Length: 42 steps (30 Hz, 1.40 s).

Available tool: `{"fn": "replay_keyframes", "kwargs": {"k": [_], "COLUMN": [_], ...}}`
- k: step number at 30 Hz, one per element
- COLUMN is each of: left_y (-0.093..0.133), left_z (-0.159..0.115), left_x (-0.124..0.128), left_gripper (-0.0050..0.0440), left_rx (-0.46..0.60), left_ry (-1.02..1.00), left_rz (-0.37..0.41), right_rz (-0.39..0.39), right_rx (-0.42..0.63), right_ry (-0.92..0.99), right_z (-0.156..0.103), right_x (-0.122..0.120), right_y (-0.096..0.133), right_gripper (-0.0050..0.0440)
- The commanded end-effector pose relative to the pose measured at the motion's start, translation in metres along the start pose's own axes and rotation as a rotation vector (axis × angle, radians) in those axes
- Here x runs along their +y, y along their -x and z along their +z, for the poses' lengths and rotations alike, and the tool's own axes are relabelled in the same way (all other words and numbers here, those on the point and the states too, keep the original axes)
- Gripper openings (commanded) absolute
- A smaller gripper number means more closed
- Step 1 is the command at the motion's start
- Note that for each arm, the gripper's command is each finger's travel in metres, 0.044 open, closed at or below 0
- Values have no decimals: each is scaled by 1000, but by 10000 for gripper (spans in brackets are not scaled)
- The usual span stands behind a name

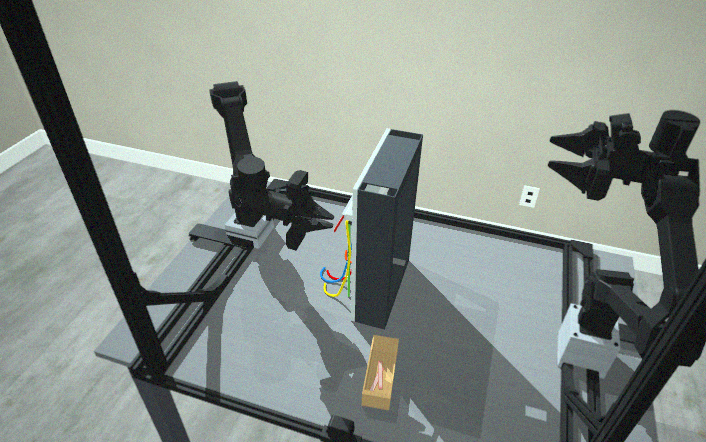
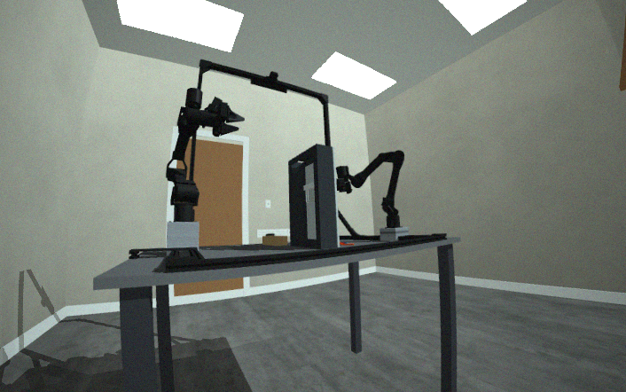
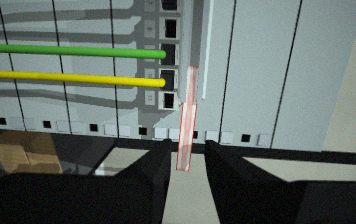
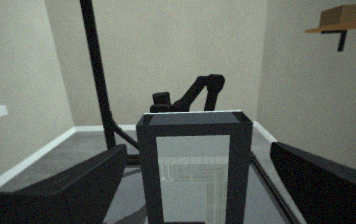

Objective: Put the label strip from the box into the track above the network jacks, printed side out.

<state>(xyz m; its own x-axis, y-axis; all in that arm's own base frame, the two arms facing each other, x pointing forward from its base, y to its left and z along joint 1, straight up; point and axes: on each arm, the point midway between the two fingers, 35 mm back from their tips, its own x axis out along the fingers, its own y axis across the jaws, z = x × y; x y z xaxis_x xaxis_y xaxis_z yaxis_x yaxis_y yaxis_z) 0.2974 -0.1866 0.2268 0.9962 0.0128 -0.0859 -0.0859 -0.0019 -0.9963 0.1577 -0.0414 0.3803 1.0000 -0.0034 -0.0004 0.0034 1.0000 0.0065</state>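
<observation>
A pale label strip with red edges (image 3: 187,130) (image 1: 339,222) has its far part in the track (image 3: 187,30), beside the column of network jacks (image 3: 168,101). Its near part sticks out past the track's end. No print can be made out. My left gripper (image 3: 188,146) (image 1: 332,221) is partly open, its fingertips on either side of the strip's protruding part with a gap at each side. My right gripper (image 1: 550,152) (image 2: 239,124) (image 4: 197,149) is wide open and empty, high up behind the panel. The wooden box (image 1: 376,399) (image 2: 276,240) holds pale strips (image 1: 379,375).
The tall dark rack frame (image 1: 372,249) (image 2: 326,198) (image 4: 150,175) stands upright between the arms. A green cable (image 3: 85,51) and a yellow cable (image 3: 85,78) plug into jacks beside the track; cable loops hang below. The gantry post (image 1: 67,145) rises at the table's edge.
</observation>
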Motion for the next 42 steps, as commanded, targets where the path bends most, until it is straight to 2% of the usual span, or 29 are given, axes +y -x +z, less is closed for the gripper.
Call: {"fn": "replay_keyframes", "kwargs": {"k": [1, 15, 19, 21, 24, 29, 37, 42], "left_y": [2, 0, -1, -1, -2, -24, -23, -23], "left_z": [1, -7, -36, -41, -41, -40, -31, -23], "left_x": [-5, -7, -8, -8, -8, -10, -9, -8], "left_gripper": [8, 0, -1, -2, -3, -5, -50, -50], "left_rx": [0, 0, 3, 4, 4, 5, 5, 5], "left_ry": [13, 19, 23, 23, 22, 14, 11, 10], "left_rz": [-9, -11, -12, -12, -12, -12, -10, -9], "right_rz": [0, 0, 0, 0, 0, 0, 0, 0], "right_rx": [-1, -1, -1, -1, -1, -1, -1, -1], "right_ry": [6, 6, 6, 6, 6, 6, 6, 6], "right_z": [3, 3, 3, 3, 3, 3, 3, 3], "right_x": [1, 1, 1, 1, 1, 1, 1, 1], "right_y": [0, 0, 0, 0, 0, 0, 0, 0], "right_gripper": [440, 440, 440, 440, 440, 440, 440, 440]}}
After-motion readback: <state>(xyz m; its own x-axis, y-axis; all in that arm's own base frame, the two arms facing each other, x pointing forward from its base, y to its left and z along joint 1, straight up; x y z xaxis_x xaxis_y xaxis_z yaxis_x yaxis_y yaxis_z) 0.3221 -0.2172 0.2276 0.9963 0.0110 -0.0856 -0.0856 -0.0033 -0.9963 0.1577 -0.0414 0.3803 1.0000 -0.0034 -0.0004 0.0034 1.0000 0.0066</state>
